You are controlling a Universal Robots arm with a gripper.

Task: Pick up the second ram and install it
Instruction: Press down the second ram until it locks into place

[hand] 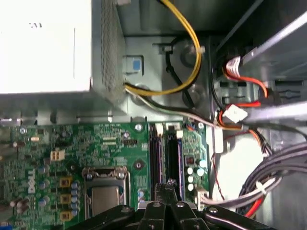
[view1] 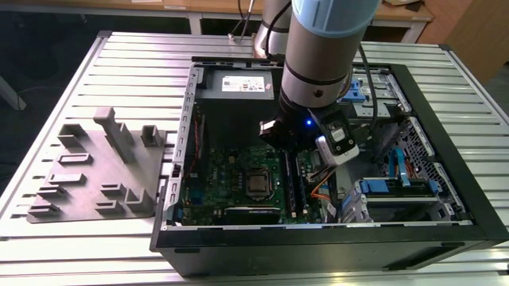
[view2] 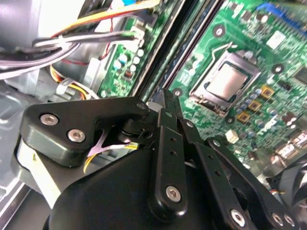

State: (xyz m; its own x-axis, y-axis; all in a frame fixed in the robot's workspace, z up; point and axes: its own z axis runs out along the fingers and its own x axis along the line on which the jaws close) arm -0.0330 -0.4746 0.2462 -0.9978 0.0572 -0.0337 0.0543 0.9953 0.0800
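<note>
**Exterior view check-in: claw pinched shut right over the RAM slots**

Exterior view first: the arm [view1: 322,59] reaches down into the open computer case [view1: 445,179], which lies on its side on the slatted metal table [view1: 135,65]. The wrist end hangs low over the green motherboard [view1: 230,179], just to the exterior view's right of the CPU socket [view1: 257,185]. That's on the near side of the grey power-supply box [view1: 238,86]. A grey plastic holder [view1: 95,173] with upright ribs sits on the table at the exterior view's left, well apart from the case.

Now the close stuff. In the first wrist view the gripper [hand: 168,184] has its two tips squeezed together, and I can't make out anything between them. They sit right above the pair of long black slot strips [hand: 156,153], at the end near the power supply. The second wrist view shows the same deal: black fingers [view2: 168,143] come to a closed point over the dark strips beside the socket.

As for the second ram [hand: 179,160], the best I can spot is a thin bluish edge standing along the slot strip farther from the socket, just beside the tips. It looks to be in the slot rather than in the claw. Whether the tips actually touch it, or whether it's fully seated, I can't tell.

Yellow cables [hand: 194,57] loop past the power supply.
</note>
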